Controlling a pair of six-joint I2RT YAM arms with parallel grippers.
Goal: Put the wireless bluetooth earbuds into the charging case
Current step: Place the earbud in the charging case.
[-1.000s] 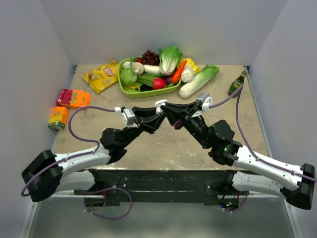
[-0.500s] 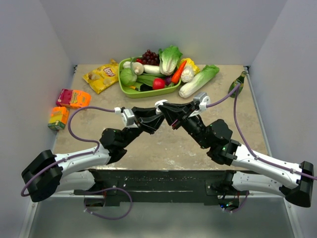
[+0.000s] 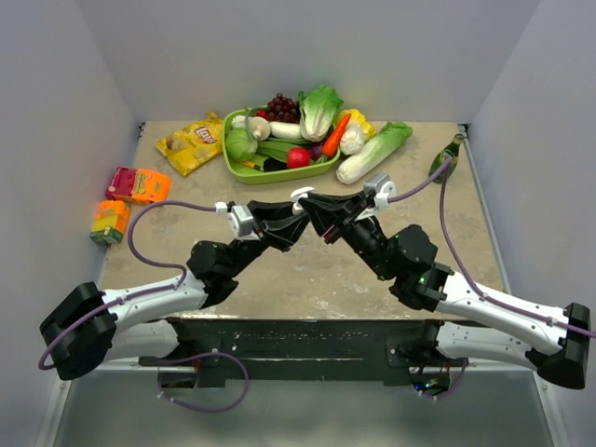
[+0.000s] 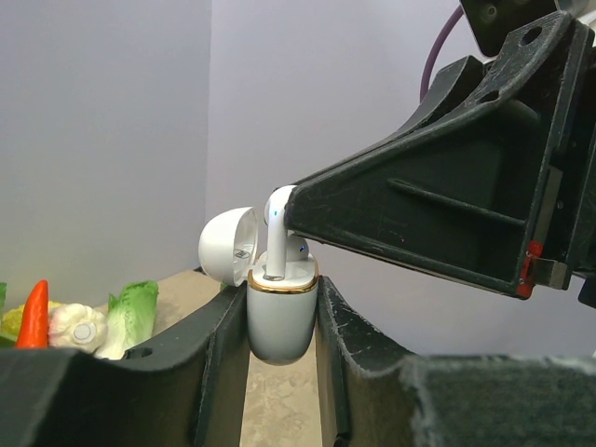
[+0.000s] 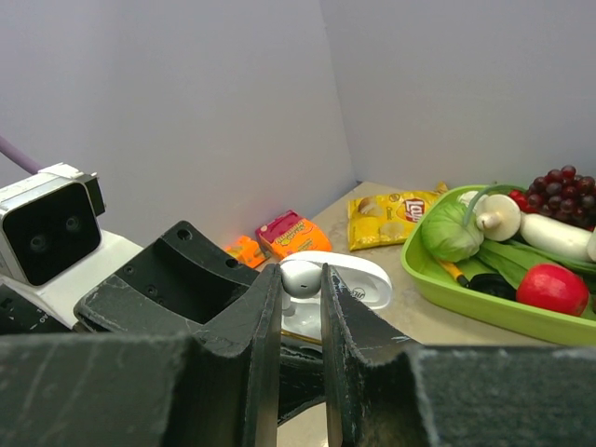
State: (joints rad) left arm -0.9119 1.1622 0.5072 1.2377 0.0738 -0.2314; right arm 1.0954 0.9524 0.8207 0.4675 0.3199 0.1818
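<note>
Near the centre of the top view, above the table [image 3: 317,279], the two arms were seen meeting tip to tip. The left gripper [image 4: 277,352] was closed around the charging case [image 4: 279,315], whose lower half was clamped between the two dark fingers. The case was held upright at the lower middle of the left wrist view. It was shown as a smooth, glossy white pebble shape with a thin gold band around its open mouth. Its rounded lid [image 4: 227,245] was tipped back to the left.

The right gripper [image 5: 300,291] was closed on an earbud [image 5: 300,276], the fingers being pressed narrowly against the sides of its bulbous head. The earbud was seen as glossy white, with a slim straight stem. In the left wrist view the stem was stood upright in the case's mouth, its lower end at the gold rim. How deeply it was seated could not be told.

At the upper middle of the top view a green tray [image 3: 244,173] of toy vegetables was placed, with a yellow Lay's chip bag [image 3: 191,142] just to its left.
</note>
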